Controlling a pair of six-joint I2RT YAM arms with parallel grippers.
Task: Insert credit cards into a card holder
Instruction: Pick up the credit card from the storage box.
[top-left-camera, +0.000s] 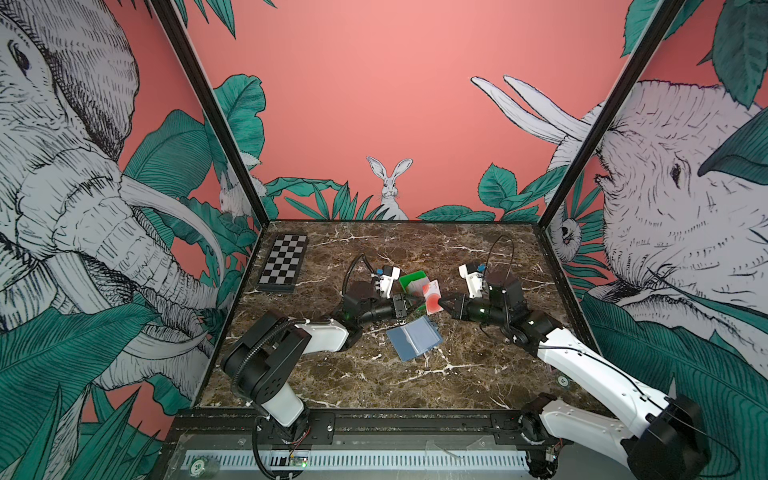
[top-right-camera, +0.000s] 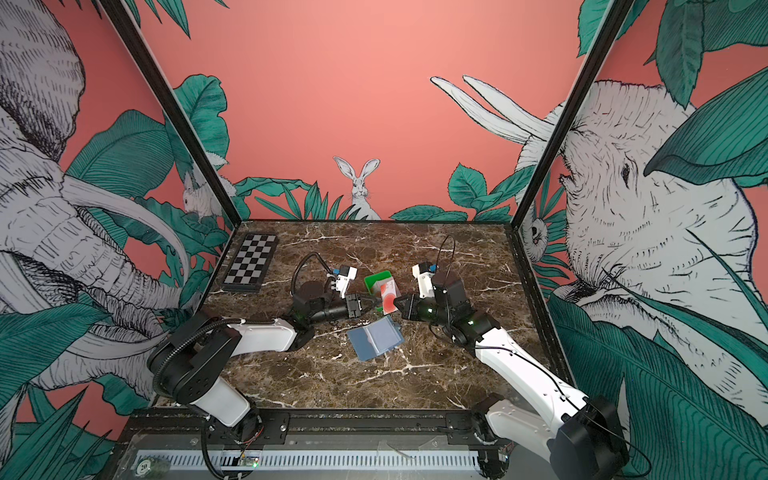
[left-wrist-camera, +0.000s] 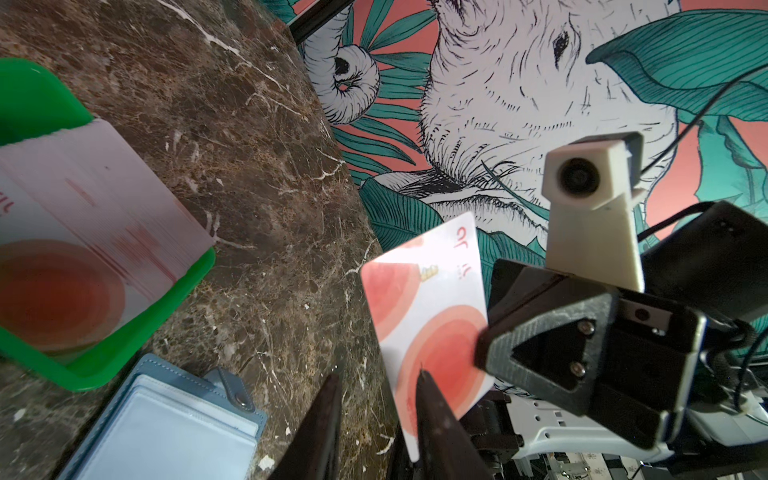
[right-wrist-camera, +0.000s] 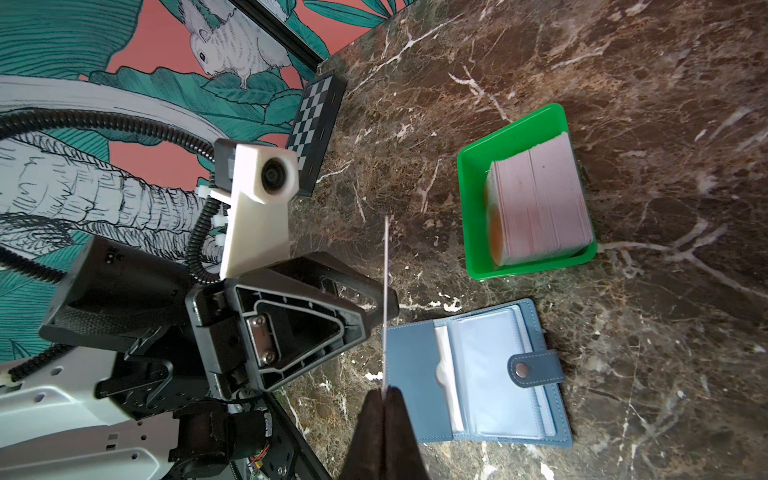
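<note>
in both top views a green tray (top-left-camera: 408, 277) on the counter (top-left-camera: 478, 374) holds a stack of cards (top-left-camera: 417, 286); the holder (top-left-camera: 414, 337) lies open nearer the robot; one card (top-left-camera: 432, 296) hangs before the tray, long axis roughly upright. left wrist: the left pincer (left-wrist-camera: 376, 399) is parted, gripping nothing, that card beside one finger. right wrist: the right pincer (right-wrist-camera: 385, 395) is clamped on the card, seen edge-on.

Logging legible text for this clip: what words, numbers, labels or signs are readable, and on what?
"20": round sticker at the rig's front edge, in both top views.
Red characters on the raised credit card: turned and blurred, unreadable.
Red marks on the card stack in the green tray: too blurred.
No text visible on the card holder.
</note>
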